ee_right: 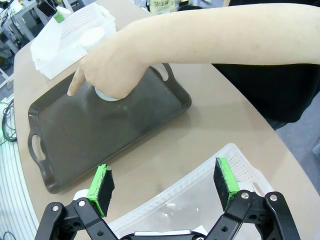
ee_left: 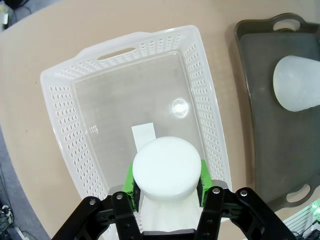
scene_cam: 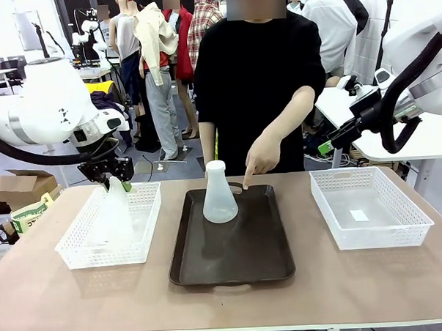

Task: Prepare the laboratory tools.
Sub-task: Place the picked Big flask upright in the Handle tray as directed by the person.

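Tray (scene_cam: 233, 264) at table centre. One flask (scene_cam: 219, 193) stands on the tray's far half. Left of the tray: basket (scene_cam: 78, 249), second flask (scene_cam: 113, 214) over it. Right of the tray: another basket (scene_cam: 371, 236). Person's hand (scene_cam: 261, 158) over the tray's far edge.

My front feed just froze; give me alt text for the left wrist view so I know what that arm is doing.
The left end effector is shut on the neck of a frosted-white conical flask, held over the white mesh basket on the tan table. To the side, a second flask stands on the dark brown tray.
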`<action>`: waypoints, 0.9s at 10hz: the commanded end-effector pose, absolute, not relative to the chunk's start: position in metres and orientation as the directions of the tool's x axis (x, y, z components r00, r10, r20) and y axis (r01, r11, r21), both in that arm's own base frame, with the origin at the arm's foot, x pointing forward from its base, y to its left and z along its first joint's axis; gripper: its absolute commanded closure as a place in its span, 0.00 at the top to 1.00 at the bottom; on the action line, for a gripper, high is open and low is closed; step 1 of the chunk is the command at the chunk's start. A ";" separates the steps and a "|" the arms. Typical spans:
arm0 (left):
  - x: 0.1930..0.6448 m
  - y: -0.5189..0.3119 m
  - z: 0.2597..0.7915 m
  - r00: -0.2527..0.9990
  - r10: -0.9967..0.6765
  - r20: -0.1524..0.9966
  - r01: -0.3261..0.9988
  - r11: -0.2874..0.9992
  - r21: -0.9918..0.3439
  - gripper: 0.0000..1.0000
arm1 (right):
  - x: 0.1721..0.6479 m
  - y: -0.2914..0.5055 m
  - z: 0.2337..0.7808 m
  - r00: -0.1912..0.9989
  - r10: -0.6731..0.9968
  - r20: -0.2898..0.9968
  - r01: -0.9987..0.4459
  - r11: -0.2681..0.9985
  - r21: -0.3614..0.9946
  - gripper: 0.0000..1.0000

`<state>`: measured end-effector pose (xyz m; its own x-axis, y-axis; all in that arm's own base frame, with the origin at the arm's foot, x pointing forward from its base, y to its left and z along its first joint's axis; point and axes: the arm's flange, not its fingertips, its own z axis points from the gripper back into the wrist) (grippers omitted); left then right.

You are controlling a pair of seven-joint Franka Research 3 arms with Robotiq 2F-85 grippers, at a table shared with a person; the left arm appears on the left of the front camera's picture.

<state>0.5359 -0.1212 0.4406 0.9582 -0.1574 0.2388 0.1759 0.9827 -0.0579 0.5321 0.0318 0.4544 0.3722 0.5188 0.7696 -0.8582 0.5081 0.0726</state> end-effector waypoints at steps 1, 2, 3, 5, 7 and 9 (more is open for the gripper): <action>0.537 -0.121 0.440 0.958 -0.163 0.235 0.179 0.982 -0.051 0.00 | 0.531 0.032 0.455 0.385 0.527 0.757 -0.855 0.512 0.078 1.00; 0.537 -0.121 0.440 0.958 -0.163 0.235 0.179 0.982 -0.051 0.00 | 0.531 0.032 0.455 0.385 0.527 0.757 -0.855 0.512 0.078 1.00; 0.537 -0.121 0.440 0.958 -0.163 0.235 0.179 0.982 -0.051 0.00 | 0.531 0.032 0.455 0.385 0.527 0.757 -0.855 0.512 0.078 1.00; 0.537 -0.121 0.440 0.958 -0.163 0.235 0.179 0.982 -0.051 0.00 | 0.531 0.032 0.455 0.385 0.527 0.757 -0.855 0.512 0.078 1.00; 0.516 -0.124 0.458 0.937 -0.183 0.298 0.201 0.979 -0.030 0.00 | 0.531 0.032 0.455 0.385 0.527 0.757 -0.855 0.512 0.078 1.00; 0.495 -0.123 0.481 0.889 -0.235 0.393 0.263 0.965 -0.018 0.00 | 0.531 0.032 0.455 0.385 0.527 0.757 -0.855 0.512 0.078 1.00</action>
<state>0.5146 -0.1289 0.4757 0.9246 -0.1951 0.3273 0.2186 0.9751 -0.0365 0.5321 0.0318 0.4544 0.3723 0.5188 0.7696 -0.8582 0.5081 0.0726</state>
